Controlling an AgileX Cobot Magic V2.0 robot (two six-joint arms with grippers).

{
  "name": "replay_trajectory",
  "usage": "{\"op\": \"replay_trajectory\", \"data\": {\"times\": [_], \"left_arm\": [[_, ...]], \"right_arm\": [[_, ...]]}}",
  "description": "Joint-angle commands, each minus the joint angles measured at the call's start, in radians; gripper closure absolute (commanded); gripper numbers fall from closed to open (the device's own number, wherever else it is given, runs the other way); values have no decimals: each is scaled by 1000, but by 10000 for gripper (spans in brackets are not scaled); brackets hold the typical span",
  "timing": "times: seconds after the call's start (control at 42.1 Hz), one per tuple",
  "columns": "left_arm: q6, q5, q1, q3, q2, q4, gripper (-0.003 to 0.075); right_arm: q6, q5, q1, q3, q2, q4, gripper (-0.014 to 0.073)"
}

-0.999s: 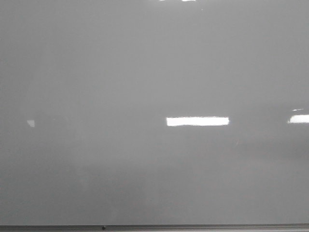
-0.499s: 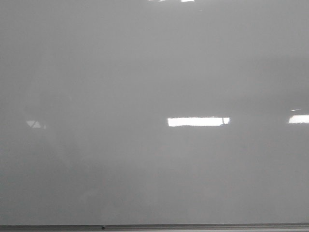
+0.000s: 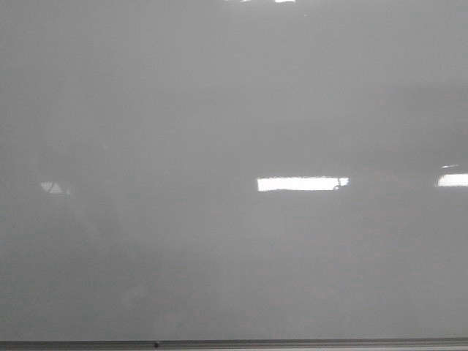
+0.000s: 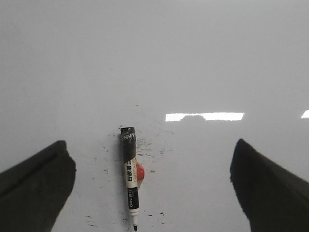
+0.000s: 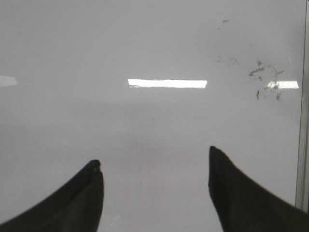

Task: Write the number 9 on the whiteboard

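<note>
In the left wrist view the left tool [image 4: 152,186] stands wide open, its two dark fingers [image 4: 36,186] spread to either side with nothing between them but the board. Lying flat on the whiteboard [image 4: 203,58] in that gap is a marker [image 4: 130,176], closer to the one finger than to the other and touching neither. Its black cap end points away from the tool and its thin tip points back toward it, and the white barrel carries a printed label. A small red blob [image 4: 140,174] sits just beside the barrel, touching it. Fine dark specks and short smears [image 4: 154,145] are scattered on the board around the marker.

In the right wrist view the right tool [image 5: 154,193] is likewise open and empty, with its dark fingers [image 5: 246,198] apart over bare board. Farther off, near a thin edge strip [image 5: 302,121], lies a patch of faint black scribbles [image 5: 263,77].

The front view shows only the glossy grey surface of the whiteboard [image 3: 219,95], a metal strip [image 3: 292,343] along its lower edge and bright light reflections [image 3: 301,183]. No drawn figure 9 is visible on it in any view.
</note>
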Motion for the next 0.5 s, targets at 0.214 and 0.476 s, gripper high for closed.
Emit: {"op": "replay_trajectory", "data": {"times": [0.214, 0.476], "left_arm": [[-10, 35, 0, -152, 387, -38, 48], [-77, -51, 43, -228, 757, -34, 48]], "right_arm": [[-3, -97, -4, -37, 16, 2, 45], [-3, -97, -4, -37, 16, 2, 45]]}}
